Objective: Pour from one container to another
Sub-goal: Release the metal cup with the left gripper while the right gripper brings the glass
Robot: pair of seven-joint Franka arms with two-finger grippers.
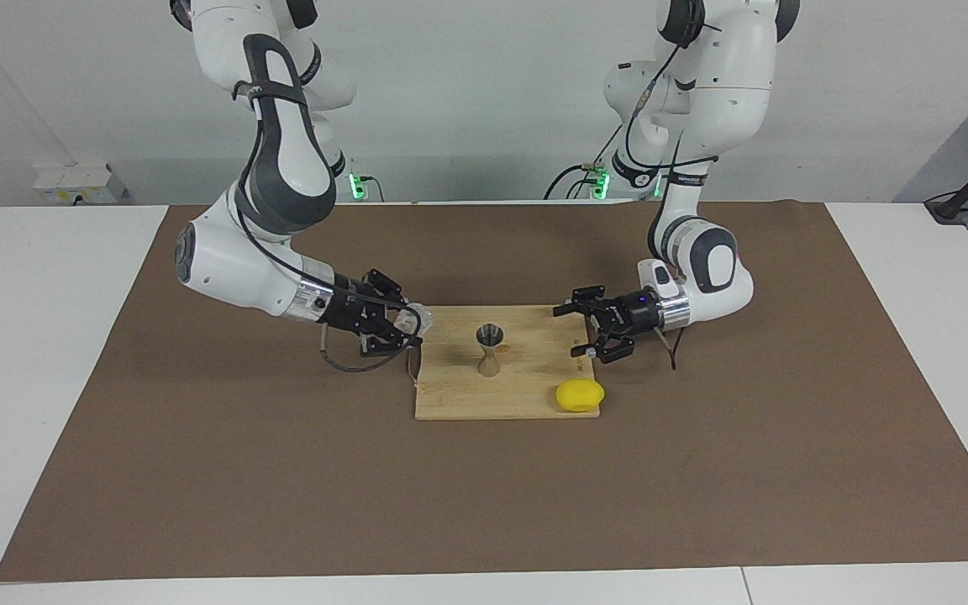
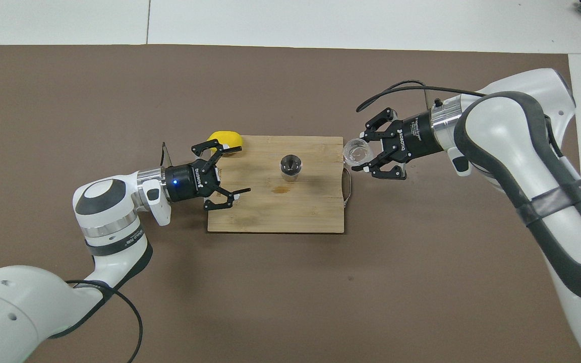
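A small clear glass tumbler [image 2: 354, 151] hangs in my right gripper [image 2: 359, 153], which is shut on it over the wooden board's edge at the right arm's end. In the facing view the glass [image 1: 417, 319] and right gripper [image 1: 410, 326] are well above that edge. The silvery hourglass jigger [image 1: 489, 349] stands upright in the middle of the board [image 1: 459, 403], its open top visible from above [image 2: 290, 165]. My left gripper [image 2: 240, 170] is open and holds nothing, over the board's end toward the left arm, well apart from the jigger; the facing view shows it there too [image 1: 576, 331].
A yellow lemon [image 2: 225, 139] lies at the board's corner at the left arm's end, farther from the robots than the left gripper. The board [image 2: 275, 217] has a metal handle [image 2: 348, 185] at the right arm's end. A brown mat [image 2: 290, 292] covers the table.
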